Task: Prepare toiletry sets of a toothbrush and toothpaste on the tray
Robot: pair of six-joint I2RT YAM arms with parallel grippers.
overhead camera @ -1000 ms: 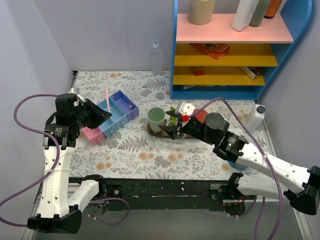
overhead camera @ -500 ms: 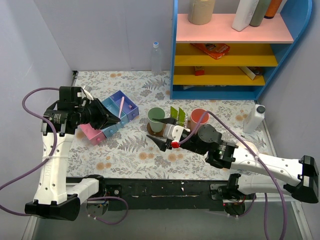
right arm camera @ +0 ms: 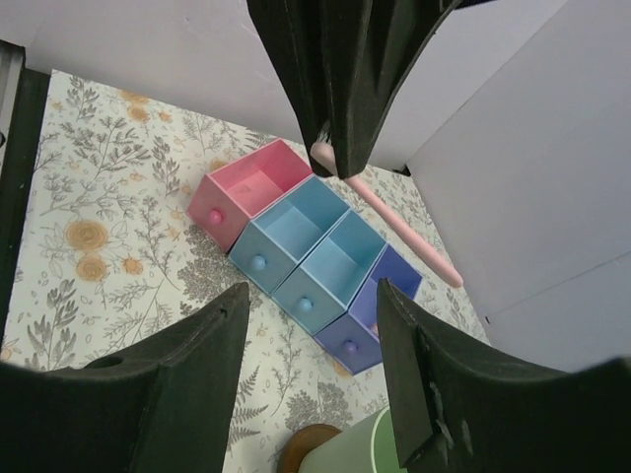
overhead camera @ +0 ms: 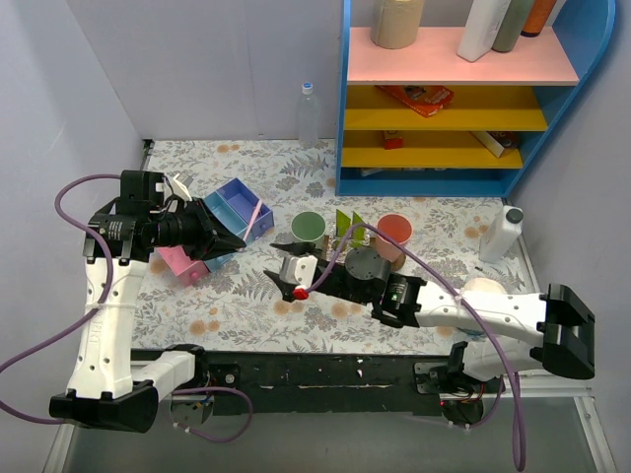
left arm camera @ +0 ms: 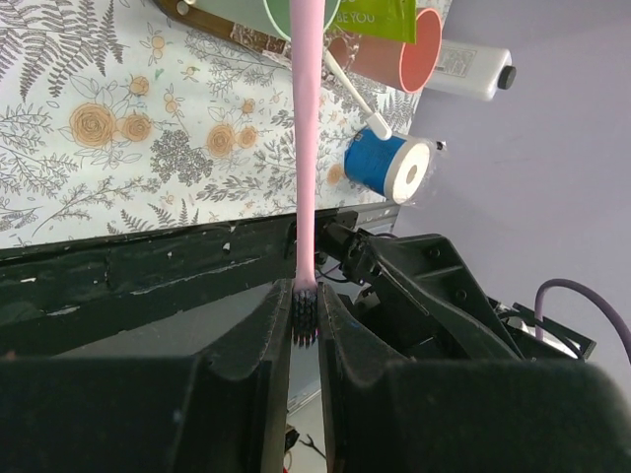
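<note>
— What is held in the left pincer [left arm camera: 306, 317]?
— A pink toothbrush [left arm camera: 308, 148] is kept clamped above the drawers [overhead camera: 237, 202].
— And the right pincer [overhead camera: 288, 266]?
— Spread and empty; it has been drawn leftward off the tray [left arm camera: 237, 33] at mid-worktop.

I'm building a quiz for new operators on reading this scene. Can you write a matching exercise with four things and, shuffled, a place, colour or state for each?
Things:
1. pink toothbrush
2. right gripper
3. white bottle
4. organiser

Descriptions:
A. by the right edge of the table
B. pink, blue and purple
C. clamped in the left gripper
D. jaws apart, holding nothing

Pairs: 1-C, 2-D, 3-A, 4-B
</note>
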